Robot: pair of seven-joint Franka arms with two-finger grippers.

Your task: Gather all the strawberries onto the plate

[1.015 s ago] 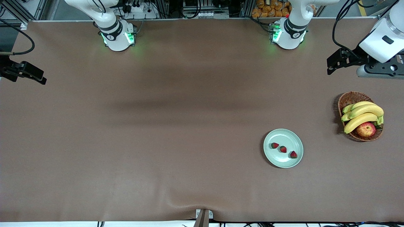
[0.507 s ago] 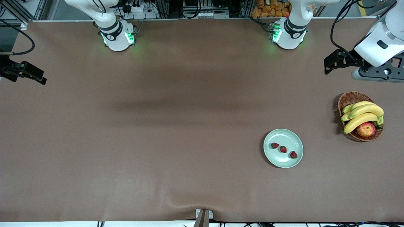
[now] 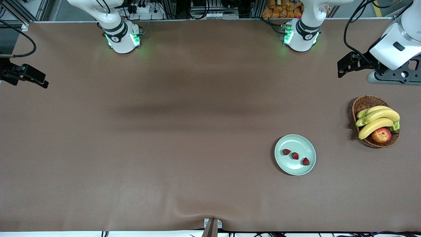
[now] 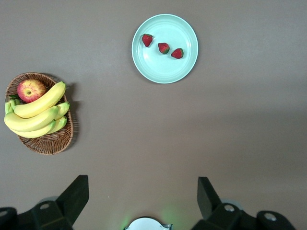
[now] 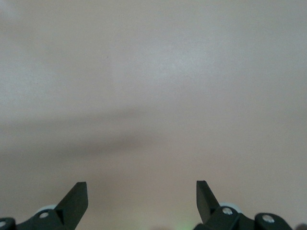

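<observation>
The pale mint-green plate (image 3: 297, 168) lies toward the left arm's end of the table, nearer the front camera than the bases. Three strawberries rest in it in a row: one (image 3: 286, 151), a second (image 3: 295, 155) and a third (image 3: 306, 161). The left wrist view looks down on the same plate (image 4: 160, 72) with the berries (image 4: 163, 48) inside. My left gripper (image 4: 142, 182) hangs high over bare table, open and holding nothing. My right gripper (image 5: 141, 184) is open too, with nothing held, over bare brown table at the right arm's end.
A brown wicker basket (image 3: 363, 102) with bananas (image 3: 378, 119) and a red-yellow apple (image 3: 381, 135) stands beside the plate, closer to the left arm's end of the table. The brown table cloth (image 3: 164, 131) bulges slightly at the front edge.
The left arm's hand has barely moved. The plate, the strawberries and the right arm have not moved.
</observation>
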